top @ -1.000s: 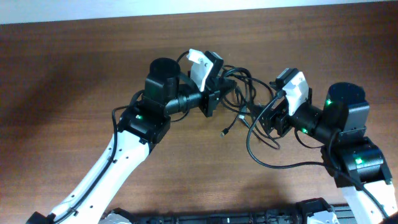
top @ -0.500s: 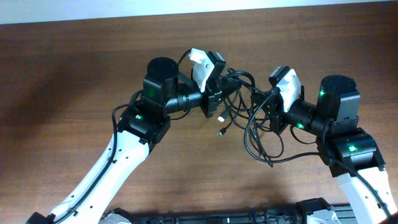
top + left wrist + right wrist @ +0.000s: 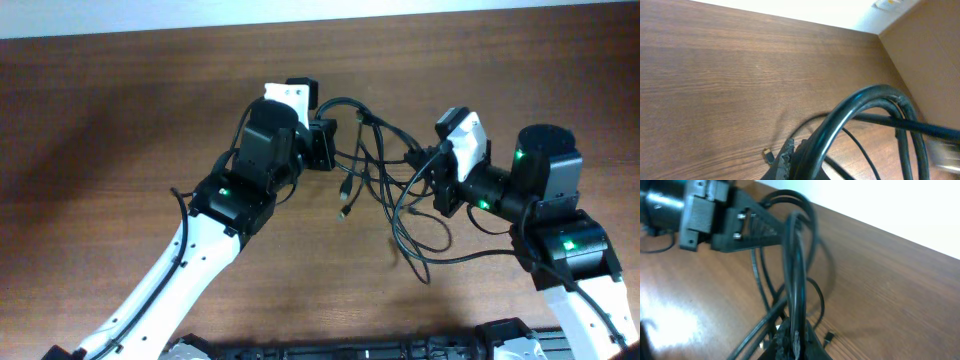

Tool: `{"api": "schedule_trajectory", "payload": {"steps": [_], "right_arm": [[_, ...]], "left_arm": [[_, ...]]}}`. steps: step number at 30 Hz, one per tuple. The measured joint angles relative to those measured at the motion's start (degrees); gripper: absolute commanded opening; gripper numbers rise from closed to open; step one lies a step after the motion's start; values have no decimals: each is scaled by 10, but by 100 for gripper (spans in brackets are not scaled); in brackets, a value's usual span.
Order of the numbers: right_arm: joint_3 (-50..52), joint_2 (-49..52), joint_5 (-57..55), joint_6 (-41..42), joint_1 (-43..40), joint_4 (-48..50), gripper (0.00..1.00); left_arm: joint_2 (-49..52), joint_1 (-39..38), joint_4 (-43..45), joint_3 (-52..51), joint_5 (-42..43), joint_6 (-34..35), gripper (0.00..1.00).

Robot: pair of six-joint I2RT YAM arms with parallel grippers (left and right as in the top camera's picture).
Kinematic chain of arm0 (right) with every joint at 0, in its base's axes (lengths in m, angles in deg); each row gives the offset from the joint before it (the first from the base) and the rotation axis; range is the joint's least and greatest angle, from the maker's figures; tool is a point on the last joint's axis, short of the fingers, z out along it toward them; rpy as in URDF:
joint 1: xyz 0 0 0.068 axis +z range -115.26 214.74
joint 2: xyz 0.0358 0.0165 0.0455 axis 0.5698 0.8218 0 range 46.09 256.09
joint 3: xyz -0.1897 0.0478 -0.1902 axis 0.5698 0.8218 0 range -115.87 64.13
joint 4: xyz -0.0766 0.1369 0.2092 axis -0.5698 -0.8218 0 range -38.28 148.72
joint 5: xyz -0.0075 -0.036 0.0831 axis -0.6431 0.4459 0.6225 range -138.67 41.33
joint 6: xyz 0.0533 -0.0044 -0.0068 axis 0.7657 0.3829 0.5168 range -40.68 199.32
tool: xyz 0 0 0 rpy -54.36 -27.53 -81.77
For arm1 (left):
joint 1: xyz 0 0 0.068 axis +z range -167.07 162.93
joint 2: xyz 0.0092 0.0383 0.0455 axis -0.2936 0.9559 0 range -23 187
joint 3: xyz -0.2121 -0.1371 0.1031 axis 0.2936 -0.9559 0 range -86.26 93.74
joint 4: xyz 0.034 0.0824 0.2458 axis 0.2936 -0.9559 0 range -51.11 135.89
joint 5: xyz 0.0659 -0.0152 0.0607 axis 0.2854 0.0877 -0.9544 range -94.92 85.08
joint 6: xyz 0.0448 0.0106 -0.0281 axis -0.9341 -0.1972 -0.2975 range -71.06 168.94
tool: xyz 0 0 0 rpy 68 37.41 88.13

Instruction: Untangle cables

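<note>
Black cables [image 3: 375, 160] hang stretched in a loose tangle between my two grippers, above the wooden table [image 3: 120, 120]. My left gripper [image 3: 335, 148] is shut on a cable loop [image 3: 850, 107] at the tangle's left side. On the right side, my right gripper [image 3: 418, 172] is shut on another cable strand [image 3: 796, 280]. In the wrist views each strand curves up out of the closed jaws of the left gripper [image 3: 802, 161] and the right gripper [image 3: 792, 342]. Two plugs dangle at the tangle's left side. A slack loop [image 3: 430, 250] trails toward the front right.
Both arms lean in over the table's middle, the left arm [image 3: 235, 195] from the front left and the right arm [image 3: 545, 190] from the right. The wall edge [image 3: 320, 10] runs along the back. A black rig edge [image 3: 400, 350] lies at the front.
My right gripper closed on a cable and barely moved. My left wrist turned and pulled back left, spreading the tangle. The dangling plugs swung left.
</note>
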Motion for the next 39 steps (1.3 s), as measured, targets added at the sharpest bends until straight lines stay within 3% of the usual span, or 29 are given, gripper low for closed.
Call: {"api": "schedule_trajectory", "payload": {"steps": [4, 6, 8, 11, 16, 22, 32, 37, 39], "right_arm": [[0, -9, -78, 52, 0, -2, 4], [0, -12, -125, 85, 0, -5, 64], [0, -13, -155, 102, 0, -11, 79], [0, -13, -182, 115, 0, -19, 88], [0, -13, -182, 116, 0, -27, 89], [0, -13, -58, 37, 0, -28, 89], [0, -14, 19, -9, 0, 18, 89], [0, -12, 23, -13, 0, 58, 65], [0, -4, 19, -16, 0, 67, 64]], "left_arm": [[-1, 6, -7, 0, -18, 22, 0], [-1, 13, -10, 0, -24, 24, 0], [-4, 14, -11, 0, -24, 25, 0], [-14, 16, -7, 0, -23, 21, 0], [-43, 17, 27, 0, 17, -34, 0], [-86, 17, 52, 0, 92, -98, 0], [-104, 17, 71, 0, 201, -113, 0], [-104, 17, 82, 0, 259, -114, 0], [-104, 17, 95, 0, 285, -115, 0]]}}
